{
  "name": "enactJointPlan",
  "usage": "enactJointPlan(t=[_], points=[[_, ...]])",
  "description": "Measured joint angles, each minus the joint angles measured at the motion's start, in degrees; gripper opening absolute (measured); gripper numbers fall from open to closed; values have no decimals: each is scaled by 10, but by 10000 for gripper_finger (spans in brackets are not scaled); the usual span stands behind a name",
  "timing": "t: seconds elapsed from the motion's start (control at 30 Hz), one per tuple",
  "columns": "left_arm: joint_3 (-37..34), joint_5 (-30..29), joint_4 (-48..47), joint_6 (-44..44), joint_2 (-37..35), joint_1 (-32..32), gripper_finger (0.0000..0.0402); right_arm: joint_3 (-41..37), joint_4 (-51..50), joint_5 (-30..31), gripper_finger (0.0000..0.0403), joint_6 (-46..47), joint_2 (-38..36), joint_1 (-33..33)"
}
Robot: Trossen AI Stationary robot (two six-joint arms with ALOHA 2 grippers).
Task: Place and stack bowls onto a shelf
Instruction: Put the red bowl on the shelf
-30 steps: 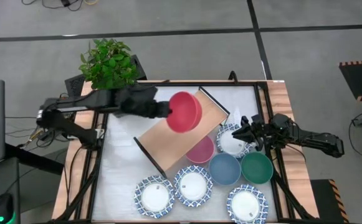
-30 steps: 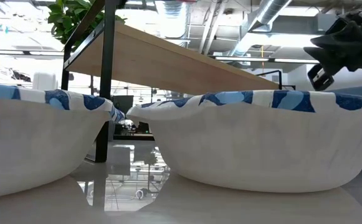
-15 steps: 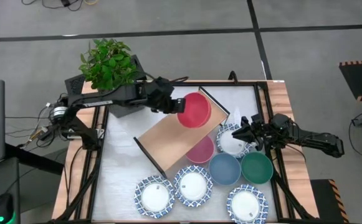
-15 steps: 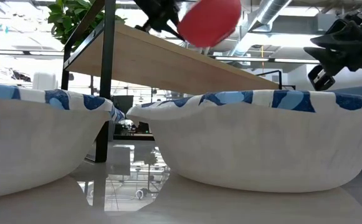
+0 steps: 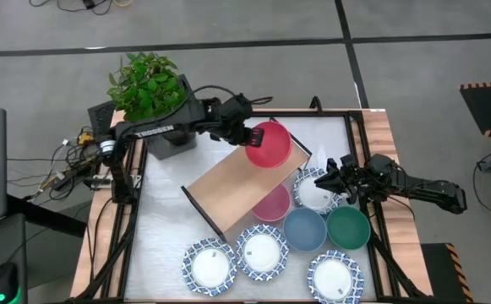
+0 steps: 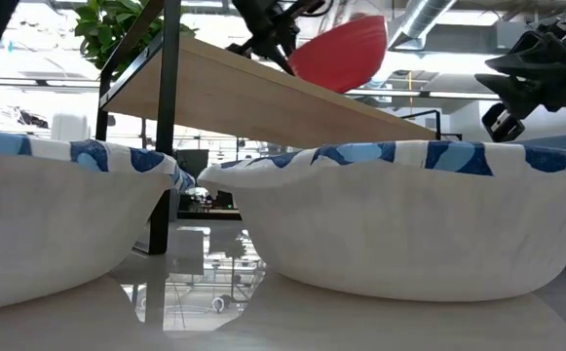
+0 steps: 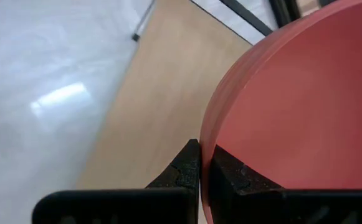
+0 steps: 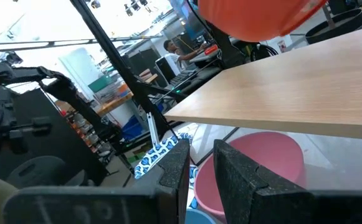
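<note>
High view, red bowl [image 5: 268,144]: held tilted above the far end of the shelf, near its far right corner; the low view shows it [image 6: 339,53] clear of the board, rim raised toward the right.
Left gripper [image 5: 247,136]: pinching the red bowl's rim; the left wrist view shows the two fingers [image 7: 190,168] pressed together on the rim edge [image 7: 293,112], with the board below.
Shelf [image 5: 228,181]: light-wood board on a thin black frame, set diagonally on the table, its top bare.
Pink bowl [image 5: 272,203]: on the table, partly under the shelf's near right edge; the right wrist view shows it [image 8: 255,163] beneath the board.
Blue bowl [image 5: 304,228]: on the table just beside the pink bowl, touching the green bowl [image 5: 348,226].
Patterned bowls: one [image 5: 313,189] under the right gripper, three in a row along the near side [image 5: 210,265], [image 5: 261,251], [image 5: 334,275].
Right gripper [image 5: 336,179]: well above the patterned bowl at the right side of the table; fingers a little apart, holding nothing.
Table [image 5: 160,219]: white top, wood edges.
Potted plant [image 5: 147,86]: at the far left corner, beside the left arm.
</note>
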Motion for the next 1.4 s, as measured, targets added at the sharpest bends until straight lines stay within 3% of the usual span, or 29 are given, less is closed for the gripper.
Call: enactJointPlan(t=[0.23,0.5,0.9,1.13,1.4], points=[[81,-16,-51,59,56,1,0,0,0,0,97,1,0,0],[82,10,-78,83,91,5,0,0,0,0,97,15,0,0],[82,-14,-74,119,92,-1,8,0,0,0,97,16,0,0],[82,-59,-72,160,92,-10,72,0,0,0,97,16,0,0],[90,-43,-65,198,92,-16,177,0,0,0,97,16,0,0]])
